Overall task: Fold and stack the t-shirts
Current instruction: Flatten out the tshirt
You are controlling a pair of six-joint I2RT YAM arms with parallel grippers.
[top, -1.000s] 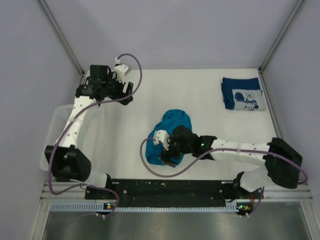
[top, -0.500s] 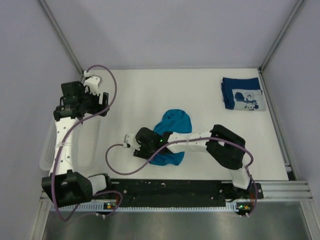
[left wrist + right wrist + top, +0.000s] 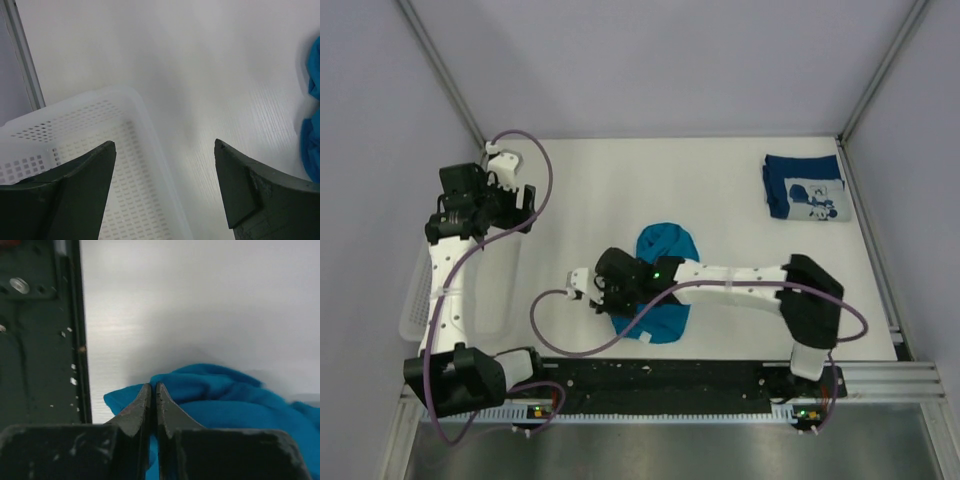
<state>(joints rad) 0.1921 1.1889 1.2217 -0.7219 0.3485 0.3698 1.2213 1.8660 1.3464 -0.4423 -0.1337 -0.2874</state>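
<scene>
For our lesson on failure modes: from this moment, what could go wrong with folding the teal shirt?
The right gripper holds only a thin edge of the bunched teal shirt, so the cloth might slip out. The left gripper hangs open near the white basket, away from the shirt; a one-armed pull may leave it crumpled.

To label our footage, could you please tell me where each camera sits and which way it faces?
Top external: high behind the robot, looking down on table, left arm, right arm, teal shirt, navy shirt.
Left wrist: on the left arm, looking down between open jaws at the basket.
Right wrist: low over the table, shut jaws pinching the teal shirt.
All show the teal shirt.
</scene>
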